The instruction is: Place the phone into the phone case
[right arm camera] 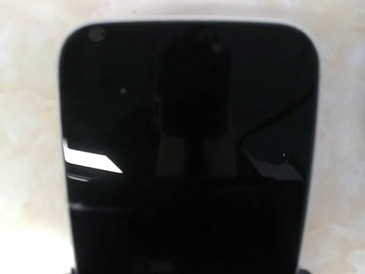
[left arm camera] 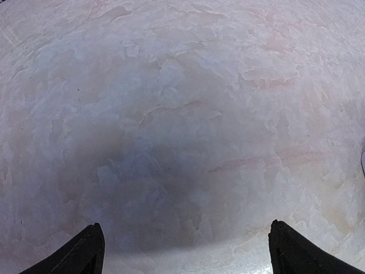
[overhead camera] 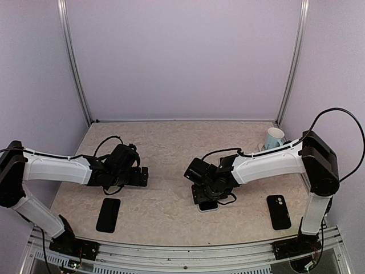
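A phone (overhead camera: 208, 206) with a black screen and white edge lies flat on the table under my right gripper (overhead camera: 204, 197). In the right wrist view the phone (right arm camera: 188, 142) fills the frame, and my own fingers do not stand out against its dark glass. A black slab with a camera cutout, seemingly the phone case (overhead camera: 279, 212), lies at the near right. Another flat black slab (overhead camera: 108, 214) lies at the near left. My left gripper (overhead camera: 141, 176) is open and empty low over bare table (left arm camera: 188, 251).
A white and blue mug (overhead camera: 274, 137) stands at the back right near the frame post. The table (overhead camera: 165, 142) is pale and marbled, with lilac walls on three sides. A black cable loops by the right arm.
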